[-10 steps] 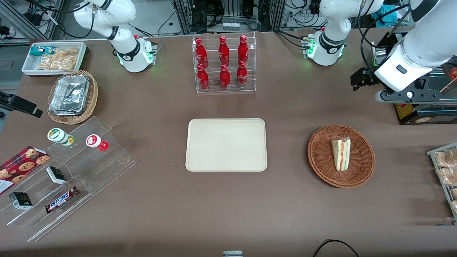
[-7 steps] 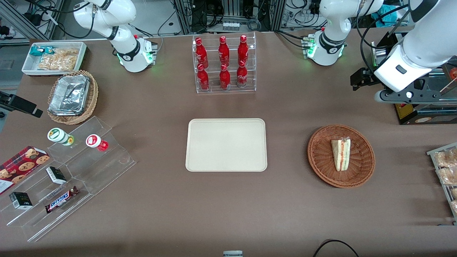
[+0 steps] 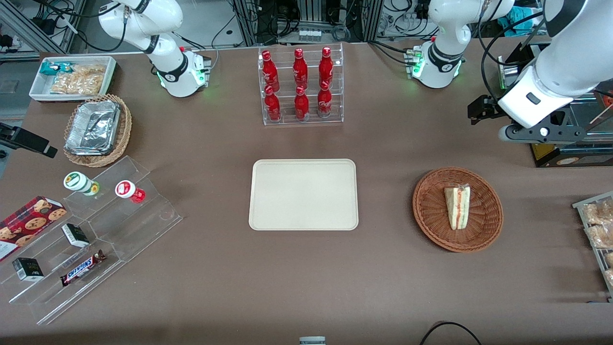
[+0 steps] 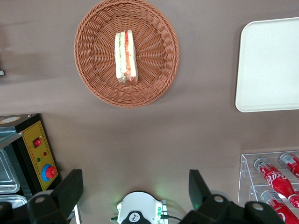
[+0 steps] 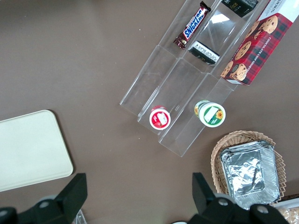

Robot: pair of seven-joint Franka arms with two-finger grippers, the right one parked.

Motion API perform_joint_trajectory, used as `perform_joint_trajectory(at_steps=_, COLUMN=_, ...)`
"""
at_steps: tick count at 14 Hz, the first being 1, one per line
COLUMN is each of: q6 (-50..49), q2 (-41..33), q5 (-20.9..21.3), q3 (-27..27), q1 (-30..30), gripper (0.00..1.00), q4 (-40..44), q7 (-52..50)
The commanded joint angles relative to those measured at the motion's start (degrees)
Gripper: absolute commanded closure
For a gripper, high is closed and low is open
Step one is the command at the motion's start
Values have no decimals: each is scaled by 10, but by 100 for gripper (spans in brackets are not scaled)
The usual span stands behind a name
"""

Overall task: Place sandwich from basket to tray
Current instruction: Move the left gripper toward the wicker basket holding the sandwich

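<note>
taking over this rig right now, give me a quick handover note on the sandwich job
Gripper: open and holding nothing, high above the table, farther from the front camera than the basket, not yet over it.
Sandwich: lies in the basket, wrapped, untouched.
Basket: on the table toward the working arm's end.
Tray: mid-table, nothing on it.
Done: nothing so far; the arm has only begun shifting over the last moments.
Left: bring the gripper over the basket, descend, grip the sandwich, lift it, carry it to the tray, set it down and release.
</note>
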Motion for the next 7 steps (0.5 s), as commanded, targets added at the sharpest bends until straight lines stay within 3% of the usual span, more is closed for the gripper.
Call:
perform_joint_trajectory(at_steps=1, q6=37, q2=-9, q5=-6, q3=34, q1=-1, gripper=0, q4=-44, q7=16)
perform_joint_trajectory(at_steps=4, q6=138, q2=20, q5=-3, q3=44, q1=0, gripper=0, q4=-137, q7=7)
perform_joint_trajectory(at_steps=7, q6=310, q2=55, q5=-4, q3=79, q1=0, gripper=0, q4=-248, q7=-57)
